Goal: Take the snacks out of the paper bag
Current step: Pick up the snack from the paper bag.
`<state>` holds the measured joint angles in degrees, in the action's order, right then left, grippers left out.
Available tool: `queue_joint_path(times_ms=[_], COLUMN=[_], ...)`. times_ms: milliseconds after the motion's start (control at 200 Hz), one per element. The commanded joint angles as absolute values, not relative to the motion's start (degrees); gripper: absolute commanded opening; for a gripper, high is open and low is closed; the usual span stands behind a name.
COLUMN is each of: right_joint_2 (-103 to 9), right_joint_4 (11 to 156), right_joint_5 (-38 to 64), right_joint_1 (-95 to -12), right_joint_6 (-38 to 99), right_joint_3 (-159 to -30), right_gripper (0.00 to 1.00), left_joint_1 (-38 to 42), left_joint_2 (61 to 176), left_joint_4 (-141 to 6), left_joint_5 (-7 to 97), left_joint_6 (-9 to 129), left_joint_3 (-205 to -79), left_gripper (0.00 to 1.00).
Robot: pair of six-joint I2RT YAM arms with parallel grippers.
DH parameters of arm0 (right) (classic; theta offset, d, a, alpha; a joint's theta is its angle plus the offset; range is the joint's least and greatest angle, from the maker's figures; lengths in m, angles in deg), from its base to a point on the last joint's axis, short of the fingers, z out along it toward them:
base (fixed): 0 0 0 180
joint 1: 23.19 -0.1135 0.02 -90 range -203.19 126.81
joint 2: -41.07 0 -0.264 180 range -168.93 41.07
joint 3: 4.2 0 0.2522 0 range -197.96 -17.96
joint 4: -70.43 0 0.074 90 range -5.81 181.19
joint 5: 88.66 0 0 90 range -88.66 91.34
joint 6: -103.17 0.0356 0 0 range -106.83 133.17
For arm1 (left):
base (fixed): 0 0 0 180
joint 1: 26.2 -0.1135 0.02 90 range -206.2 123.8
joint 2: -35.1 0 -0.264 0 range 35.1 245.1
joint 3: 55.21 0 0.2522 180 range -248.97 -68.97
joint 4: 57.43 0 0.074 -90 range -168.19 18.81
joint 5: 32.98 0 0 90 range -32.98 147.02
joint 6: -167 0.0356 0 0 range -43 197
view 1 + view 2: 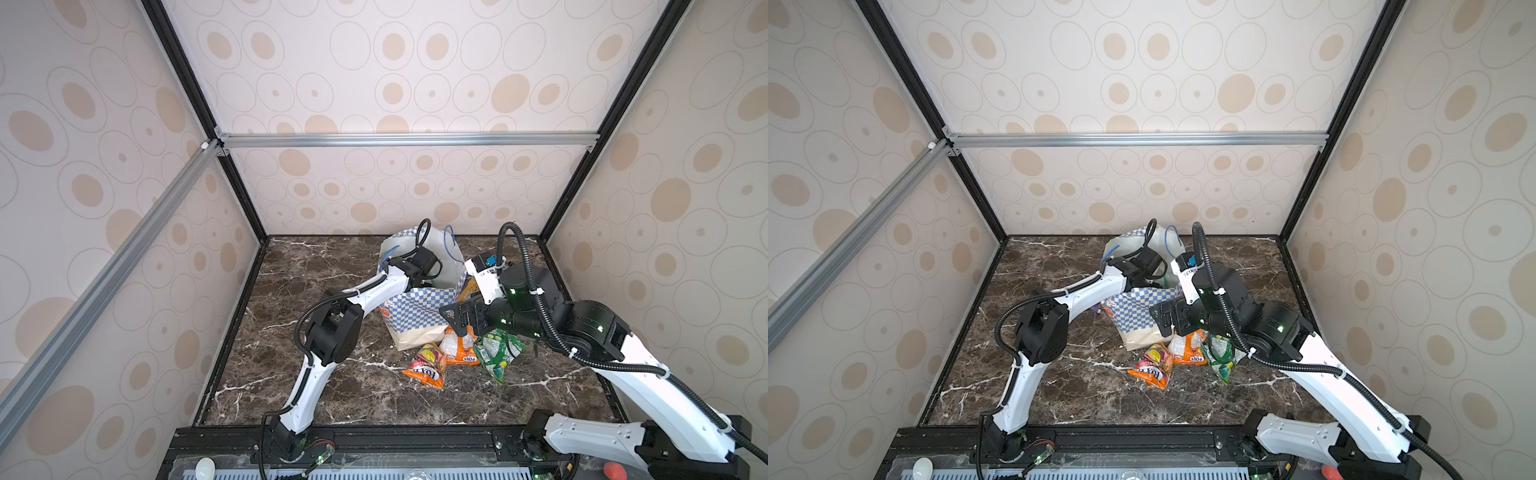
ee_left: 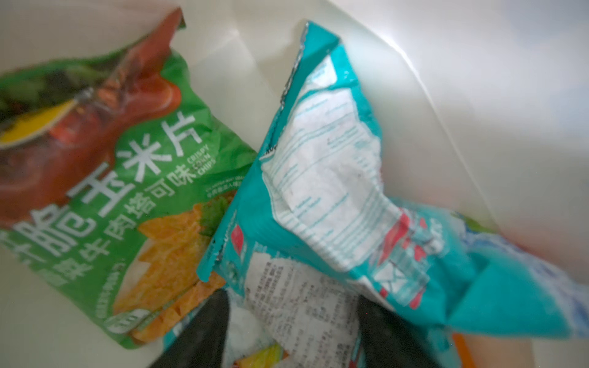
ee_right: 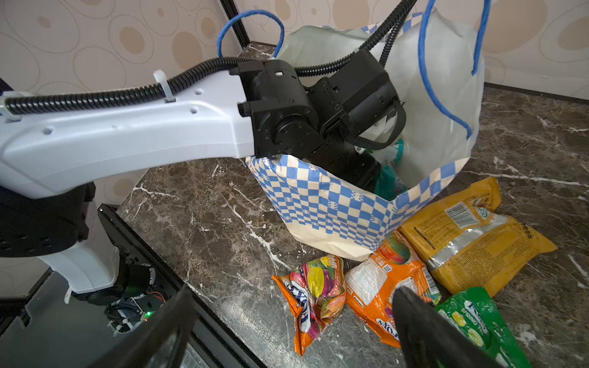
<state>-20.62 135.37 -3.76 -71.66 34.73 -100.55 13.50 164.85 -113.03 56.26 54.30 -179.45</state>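
Left wrist view: inside the paper bag (image 2: 478,95), a teal snack packet (image 2: 299,296) is straddled by the left end effector (image 2: 291,306), fingers (image 2: 204,331) apart; a pinch cannot be confirmed. Its foil is judged light, crinkly and slippery, best taken at a crimped edge.

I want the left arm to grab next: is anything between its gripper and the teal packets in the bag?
Nothing visible. In the left wrist view the left gripper has its fingers apart right at a teal packet inside the paper bag; the green packet lies beside it, not across the way.
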Motion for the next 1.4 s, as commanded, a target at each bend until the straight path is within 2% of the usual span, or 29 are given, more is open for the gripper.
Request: queue_joint_path(times_ms=[0, 200, 250, 285, 410, 445, 545, 685, 840, 1055, 1195, 1315, 1396], right_joint_2=[-20.37, -20.33, -20.39, -20.43, -20.79, -20.73, -20.83, -20.81, -21.02, -21.12, -21.40, -21.76, -21.88], right_joint_4=[135.49, 135.61, 135.55, 135.52, 135.05, 135.03, 134.90, 134.81, 134.32, 134.18, 134.55, 134.32, 134.11], right_joint_5=[-3.86, -3.75, -3.81, -3.80, -3.42, -3.25, -3.11, -2.90, -2.58, -2.83, -3.96, -4.11, -4.03], right_joint_1=[-71.36, -71.31, -71.27, -71.30, -71.34, -71.33, -71.30, -71.31, -71.35, -71.28, -71.35, -71.32, -71.35], right_joint_6=[34.96, 35.05, 35.02, 35.05, 35.14, 35.22, 35.46, 35.58, 35.93, 36.11, 36.19, 36.36, 36.37], right_joint_3=[-99.93, -100.09, -100.13, -100.23, -100.15, -100.04, -99.62, -99.50, -99.18, -99.18, -98.96, -98.90, -98.91], right_gripper=[1.00, 1.00, 1.00, 1.00, 1.00, 1.00, 1.00, 1.00, 1.00, 1.00, 1.00, 1.00, 1.00], left_joint_1=[13.54, 13.60, 13.54, 13.58, 13.51, 13.53, 13.53, 13.96, 13.95, 13.97, 13.93, 13.97, 13.88], left_joint_2=[167.68, 166.91, 166.26, 166.06, 168.32, 169.09, 171.03, 171.85, 171.49, 169.91, 166.78, 164.38, 162.61], left_joint_4=[-115.70, -114.99, -114.71, -114.75, -117.33, -117.79, -117.92, -116.25, -115.17, -115.06, -115.40, -116.13, -116.20], left_joint_5=[57.64, 58.10, 58.42, 58.23, 58.46, 58.83, 58.35, 55.88, 56.58, 57.02, 57.45, 58.68, 59.85], left_joint_6=[55.19, 55.41, 55.54, 55.80, 56.30, 56.30, 55.95, 56.08, 55.98, 56.51, 57.18, 57.78, 58.09], left_joint_3=[-178.92, -179.18, -179.42, -179.76, -181.92, -181.56, -179.44, -175.13, -172.42, -173.54, -176.77, -180.02, -181.42], left_gripper=[0.51, 0.19, 0.18, 0.25, 0.74, 0.83, 0.92, 0.93, 0.81, 0.39, 0.22, 0.01, 0.00])
